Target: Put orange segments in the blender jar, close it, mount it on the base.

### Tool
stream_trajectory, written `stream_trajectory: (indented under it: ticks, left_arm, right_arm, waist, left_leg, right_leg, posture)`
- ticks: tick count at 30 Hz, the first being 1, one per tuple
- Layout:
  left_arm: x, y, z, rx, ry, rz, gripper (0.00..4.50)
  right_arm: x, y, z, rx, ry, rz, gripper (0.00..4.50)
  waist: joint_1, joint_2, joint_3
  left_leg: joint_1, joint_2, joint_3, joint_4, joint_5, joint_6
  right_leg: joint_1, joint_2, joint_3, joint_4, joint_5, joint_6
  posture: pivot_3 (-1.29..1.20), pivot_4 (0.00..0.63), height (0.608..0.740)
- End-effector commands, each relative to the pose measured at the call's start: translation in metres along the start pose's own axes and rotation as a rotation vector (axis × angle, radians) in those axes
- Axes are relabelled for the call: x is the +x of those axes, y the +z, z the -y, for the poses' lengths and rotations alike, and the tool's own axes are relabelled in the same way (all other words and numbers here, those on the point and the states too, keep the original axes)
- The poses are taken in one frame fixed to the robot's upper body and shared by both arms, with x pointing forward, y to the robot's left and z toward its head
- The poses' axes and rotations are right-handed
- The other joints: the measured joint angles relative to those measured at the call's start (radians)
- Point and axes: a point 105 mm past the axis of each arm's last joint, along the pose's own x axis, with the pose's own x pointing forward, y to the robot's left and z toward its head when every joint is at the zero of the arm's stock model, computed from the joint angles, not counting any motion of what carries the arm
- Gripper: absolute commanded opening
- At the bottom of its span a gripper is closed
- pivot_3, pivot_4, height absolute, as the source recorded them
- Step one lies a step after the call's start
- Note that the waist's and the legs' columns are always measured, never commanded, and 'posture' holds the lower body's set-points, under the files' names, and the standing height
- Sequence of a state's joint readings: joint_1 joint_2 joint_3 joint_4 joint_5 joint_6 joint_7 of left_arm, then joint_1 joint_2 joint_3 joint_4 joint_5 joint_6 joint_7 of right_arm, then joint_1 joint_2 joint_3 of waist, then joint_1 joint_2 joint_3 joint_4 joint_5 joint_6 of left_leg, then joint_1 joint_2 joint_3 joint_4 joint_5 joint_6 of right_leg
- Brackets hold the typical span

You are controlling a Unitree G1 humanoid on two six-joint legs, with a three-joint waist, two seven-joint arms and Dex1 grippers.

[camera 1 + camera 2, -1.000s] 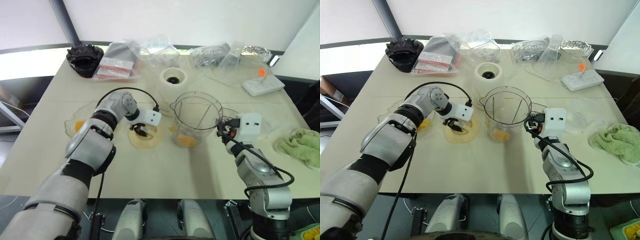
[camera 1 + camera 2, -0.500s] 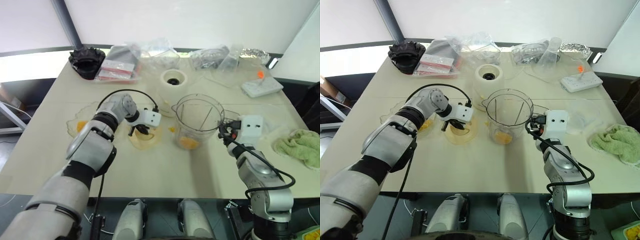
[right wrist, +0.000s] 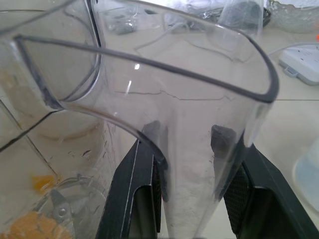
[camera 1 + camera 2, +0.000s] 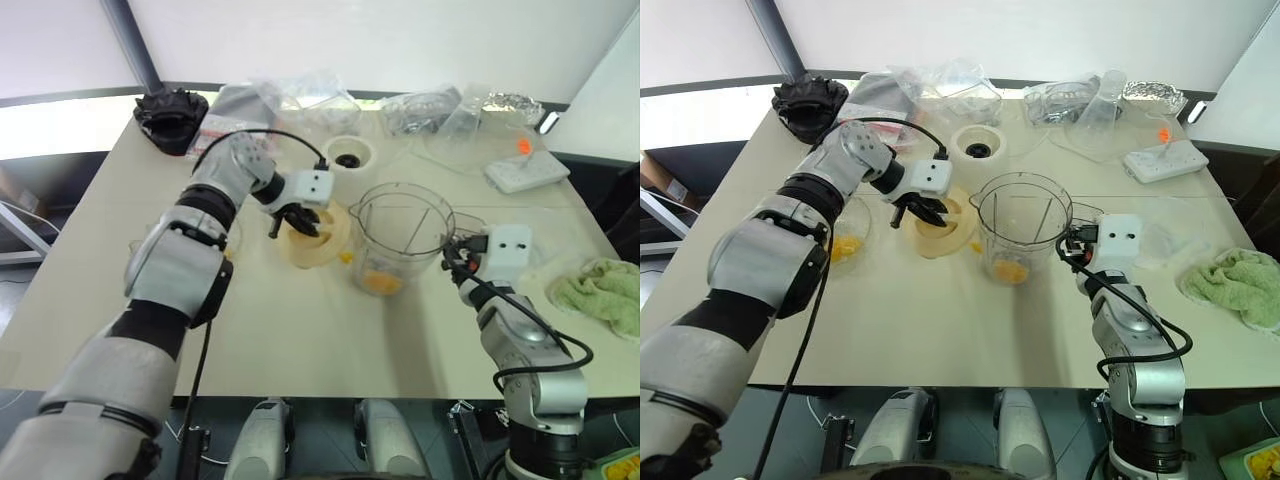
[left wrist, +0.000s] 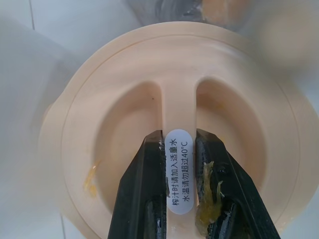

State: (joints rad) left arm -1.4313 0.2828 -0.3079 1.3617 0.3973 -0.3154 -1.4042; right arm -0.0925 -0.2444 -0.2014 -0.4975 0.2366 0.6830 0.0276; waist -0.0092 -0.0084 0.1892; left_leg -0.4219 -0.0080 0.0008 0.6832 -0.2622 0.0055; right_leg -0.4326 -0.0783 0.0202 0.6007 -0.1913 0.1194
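My left gripper is shut on the middle ridge of a flat round cream lid, which hangs tilted above the table just left of the blender jar. The clear jar stands upright with orange segments in its bottom. At the jar's right side my right gripper is shut on its handle, one finger on each side. The cream-white base stands behind the jar, its dark socket facing up. More orange segments lie in a shallow clear bowl under my left arm.
Plastic bags and a black object line the table's back edge. A white power strip lies at the back right. A green towel sits at the right edge.
My left gripper closed on the lid's ridge and lifted it off the table, up and toward the jar. The right gripper and the jar stayed in place.
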Motion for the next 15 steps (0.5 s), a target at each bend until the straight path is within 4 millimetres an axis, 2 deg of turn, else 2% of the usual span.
stream_trajectory:
  ticks: [1,5,9,15]
  left_arm:
    - [-0.023,0.012,-0.015,0.067,0.063,-0.016,0.24]
    - [-0.04,0.017,-0.019,0.092,0.074,-0.019,0.24]
    - [-0.069,0.036,-0.03,0.127,0.125,0.006,0.24]
    - [-0.099,0.056,-0.039,0.135,0.174,0.033,0.24]
  right_arm:
    - [-0.001,0.017,0.021,-0.038,-0.086,0.076,1.02]
    - [0.001,0.015,0.019,-0.038,-0.08,0.08,1.02]
    - [0.003,0.014,0.011,-0.048,-0.055,0.081,1.02]
    - [0.004,0.013,0.002,-0.064,-0.028,0.084,1.02]
  waist:
    - [0.001,0.0,0.0]
    - [0.002,0.0,0.0]
    - [0.0,0.0,0.0]
    - [-0.003,0.0,0.0]
  left_leg:
    - [0.0,0.0,0.0,0.0,0.0,0.0]
    - [-0.001,0.0,0.0,0.0,0.0,0.0]
    - [-0.001,0.0,0.0,0.0,0.0,0.0]
    - [-0.001,0.0,0.0,0.0,0.0,0.0]
  right_leg:
    - [0.0,0.0,0.0,0.0,0.0,0.0]
    - [0.0,0.0,0.0,0.0,0.0,0.0]
    - [0.0,0.0,0.0,-0.001,0.0,0.0]
    - [0.0,0.0,0.0,-0.001,0.0,0.0]
  posture:
    - [0.0,0.15,0.74]
    - [0.0,0.15,0.74]
    - [0.0,0.15,0.74]
    - [0.0,0.15,0.74]
